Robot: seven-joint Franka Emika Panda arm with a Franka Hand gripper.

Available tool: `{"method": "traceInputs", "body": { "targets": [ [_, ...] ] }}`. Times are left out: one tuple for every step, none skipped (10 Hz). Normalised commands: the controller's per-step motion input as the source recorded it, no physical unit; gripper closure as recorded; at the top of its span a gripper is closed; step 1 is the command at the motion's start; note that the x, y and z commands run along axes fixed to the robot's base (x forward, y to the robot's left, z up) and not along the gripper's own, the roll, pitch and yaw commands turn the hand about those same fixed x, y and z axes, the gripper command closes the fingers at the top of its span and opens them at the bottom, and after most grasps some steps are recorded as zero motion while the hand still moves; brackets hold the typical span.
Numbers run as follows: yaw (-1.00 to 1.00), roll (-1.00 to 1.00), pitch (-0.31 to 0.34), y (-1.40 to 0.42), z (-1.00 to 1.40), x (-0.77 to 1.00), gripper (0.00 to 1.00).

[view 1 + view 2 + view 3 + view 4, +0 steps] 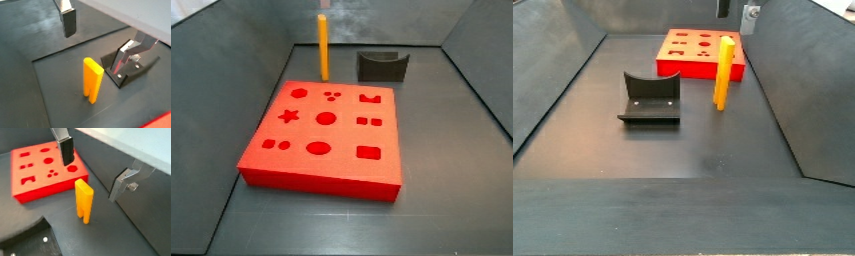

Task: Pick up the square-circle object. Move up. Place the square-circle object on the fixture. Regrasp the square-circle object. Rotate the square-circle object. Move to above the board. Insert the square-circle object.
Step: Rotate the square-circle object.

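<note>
the square-circle object [723,72] stands upright on the dark floor, between the board [694,55] and the fixture [649,98], touching neither. the gripper [66,150] is above it and holds nothing; both fingers show, and it is wide open

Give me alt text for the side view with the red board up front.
A yellow-orange square-circle object stands upright on the dark floor behind the red board, left of the dark fixture. The gripper is barely visible at the top edge above it.
</note>
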Motion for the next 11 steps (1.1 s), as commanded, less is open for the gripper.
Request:
{"method": "traceInputs", "body": {
  "targets": [
    [1.00,-0.01,0.014,0.00,-0.02,0.03,0.00],
    [1.00,-0.02,0.015,0.00,-0.02,0.03,0.00],
    [1.00,-0.02,0.016,0.00,-0.02,0.03,0.00],
    [1.00,-0.02,0.017,0.00,-0.02,0.03,0.00],
    [1.00,-0.02,0.018,0.00,-0.02,0.03,0.00],
    [1.00,-0.02,0.019,0.00,-0.02,0.03,0.00],
    [1.00,-0.02,0.020,0.00,-0.02,0.03,0.00],
    [1.00,-0.02,0.023,0.00,-0.02,0.03,0.00],
    [1.00,-0.03,0.025,0.00,-0.02,0.03,0.00],
    [1.00,-0.03,0.028,0.00,-0.02,0.03,0.00],
    [1.00,-0.03,0.031,0.00,-0.02,0.03,0.00]
  ]
}}
